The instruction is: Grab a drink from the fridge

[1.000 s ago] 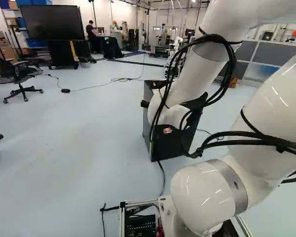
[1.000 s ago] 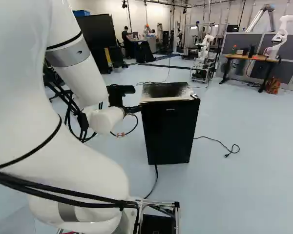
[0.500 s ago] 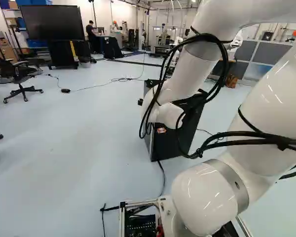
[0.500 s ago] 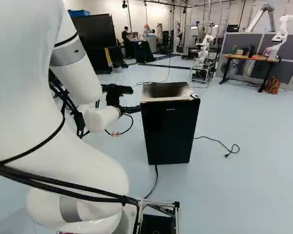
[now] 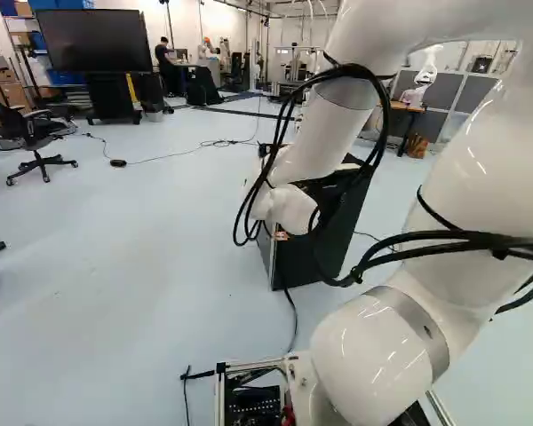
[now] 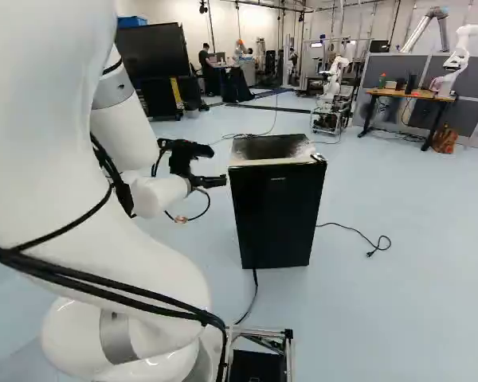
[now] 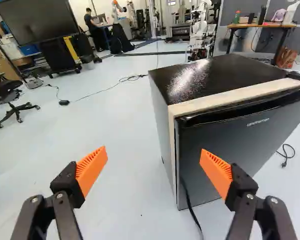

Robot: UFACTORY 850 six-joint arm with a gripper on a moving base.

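A robotics lab surrounds us here, as another robot (image 6: 460, 57) stands at a wooden-topped table (image 6: 394, 93), with a wheeled robot rig (image 6: 329, 119) near that table and gray partitions (image 6: 398, 64) rising behind it.

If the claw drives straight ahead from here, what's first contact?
The claw would probably meet the fridge first, at the upright door edge showing ahead between its open fingers. Depth is unclear; it might pass alongside.

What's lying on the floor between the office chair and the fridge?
A thin cable with a small black box; the left base view shows it.
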